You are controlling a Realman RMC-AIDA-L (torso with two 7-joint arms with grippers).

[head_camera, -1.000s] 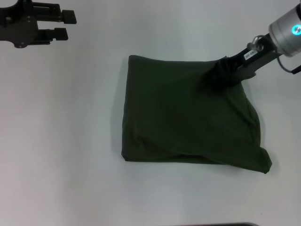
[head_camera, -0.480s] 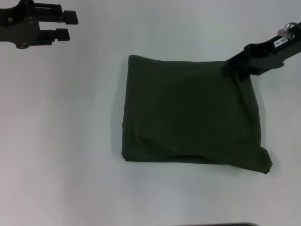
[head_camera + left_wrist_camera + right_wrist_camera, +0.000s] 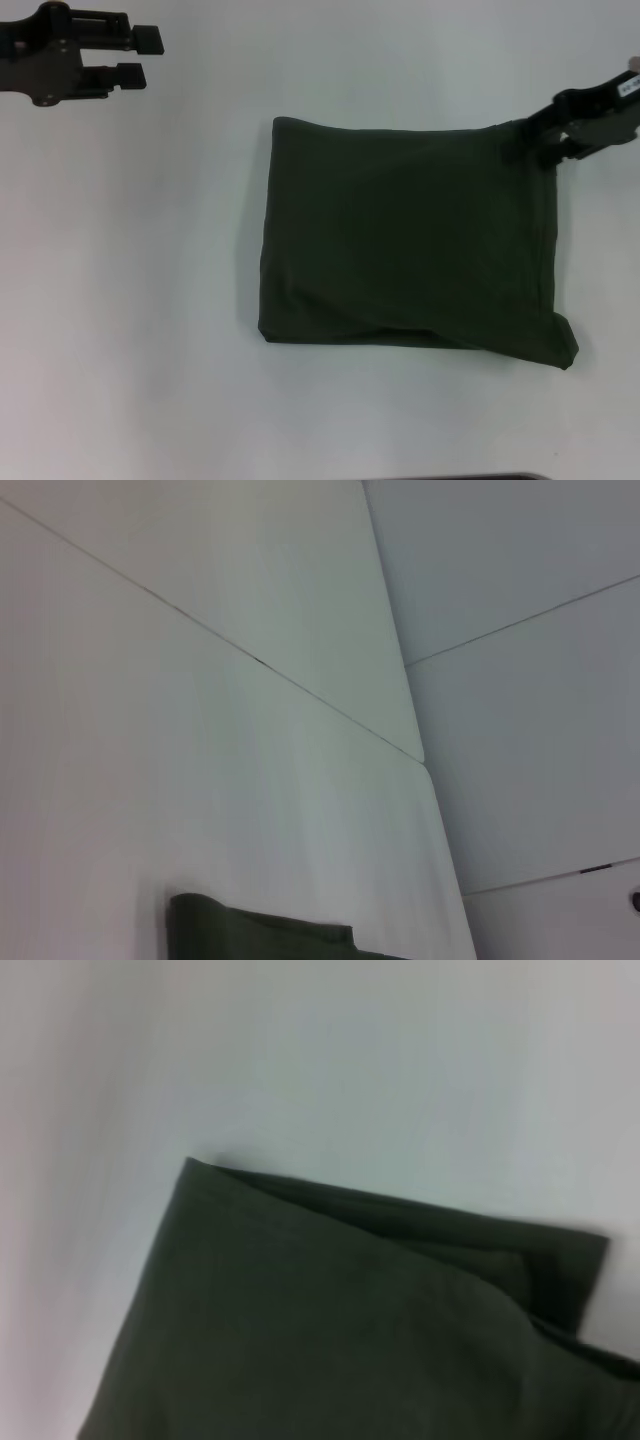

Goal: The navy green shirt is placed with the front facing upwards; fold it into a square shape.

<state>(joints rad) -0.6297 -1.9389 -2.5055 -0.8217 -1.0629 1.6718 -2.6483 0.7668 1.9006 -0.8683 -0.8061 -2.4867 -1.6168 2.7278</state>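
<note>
shirt (image 3: 400, 240): soft matt dark green cloth, lightly creased
table (image 3: 150, 300): smooth white, faint sheen
grippers, 10 and 2 o'clock: matt black

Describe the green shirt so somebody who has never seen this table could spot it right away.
On the white table, look just right of the middle: the navy green shirt lies there folded into a rough square, plain dark side up. The right gripper is at its far right corner, while the left gripper is parked at the far left. It is the only cloth and the only dark patch on the table.
</note>
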